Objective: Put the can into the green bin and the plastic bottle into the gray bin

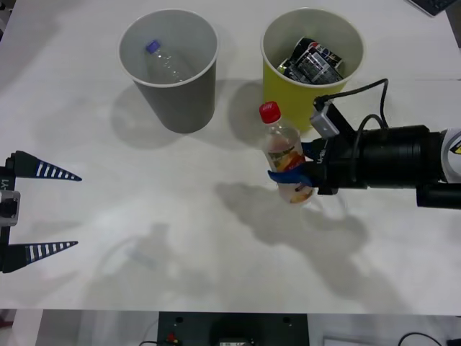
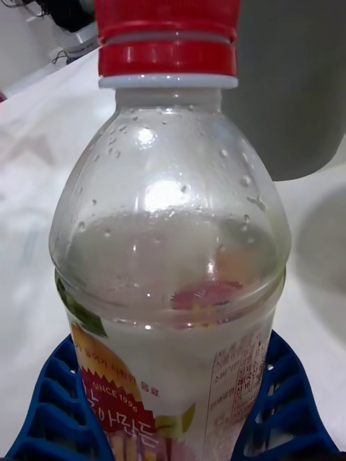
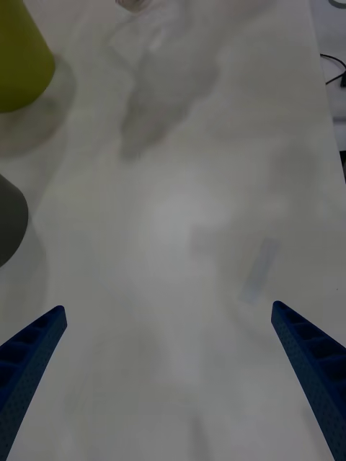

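right gripper (image 1: 294, 175) clamps the red-capped clear plastic bottle (image 1: 284, 151) beside the yellow-green bin (image 1: 277, 79); it should clear the dark gray bin (image 1: 184, 101) rim before release. left gripper (image 1: 43, 209) waits, spread wide.

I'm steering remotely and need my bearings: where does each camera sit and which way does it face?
Front: above the arms, looking down at the table; left pincer open, right pincer gripping the plastic bottle.
Right wrist: looks past its fingers at the bottle, the gray bin behind.
Left wrist: over bare table, fingers spread.
Shared: gray bin and green bin also appear at the left wrist view's edge.
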Robot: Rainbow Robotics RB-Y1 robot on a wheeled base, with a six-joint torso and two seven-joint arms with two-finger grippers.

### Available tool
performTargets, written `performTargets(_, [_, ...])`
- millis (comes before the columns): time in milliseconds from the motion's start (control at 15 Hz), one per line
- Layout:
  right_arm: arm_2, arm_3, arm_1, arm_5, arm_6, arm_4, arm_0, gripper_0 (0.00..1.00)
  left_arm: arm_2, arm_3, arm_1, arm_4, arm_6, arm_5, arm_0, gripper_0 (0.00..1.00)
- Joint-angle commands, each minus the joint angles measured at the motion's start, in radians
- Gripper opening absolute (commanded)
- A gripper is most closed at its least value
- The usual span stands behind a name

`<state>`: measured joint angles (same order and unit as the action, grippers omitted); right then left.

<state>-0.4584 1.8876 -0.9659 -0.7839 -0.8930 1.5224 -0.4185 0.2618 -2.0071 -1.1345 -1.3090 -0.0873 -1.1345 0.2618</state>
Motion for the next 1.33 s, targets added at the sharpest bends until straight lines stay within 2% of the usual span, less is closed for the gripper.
performTargets(67, [0.081,0.071,-0.001,-0.169,-0.21,0.111,-0.034,0.0,0.0,0.0,0.0,0.0,0.0,0.0,0.0,0.98])
performTargets(267, [0.095,0.116,-0.001,-0.281,-0.4,0.156,-0.114,0.0,0.0,0.0,0.0,0.0,0.0,0.0,0.0,0.98])
performTargets(400, [0.095,0.116,0.001,-0.345,-0.463,0.156,-0.178,0.0,0.0,0.0,0.0,0.0,0.0,0.0,0.0,0.98])
performTargets(800, [0.066,0.041,0.001,-0.5,-0.471,0.091,-0.428,0.0,0.0,0.0,0.0,0.0,0.0,0.0,0.0,0.98])
performTargets(1067, [-0.085,-0.081,0.004,-0.512,-0.471,0.062,-0.677,0.0,0.0,0.0,0.0,0.0,0.0,0.0,0.0,0.98])
performTargets(1200, [-0.146,-0.156,0.044,-0.512,-0.471,0.065,-0.776,0.0,0.0,0.0,0.0,0.0,0.0,0.0,0.0,0.98])
performTargets(1333, [-0.174,-0.269,0.122,-0.512,-0.471,0.082,-0.856,0.0,0.0,0.0,0.0,0.0,0.0,0.0,0.0,0.98])
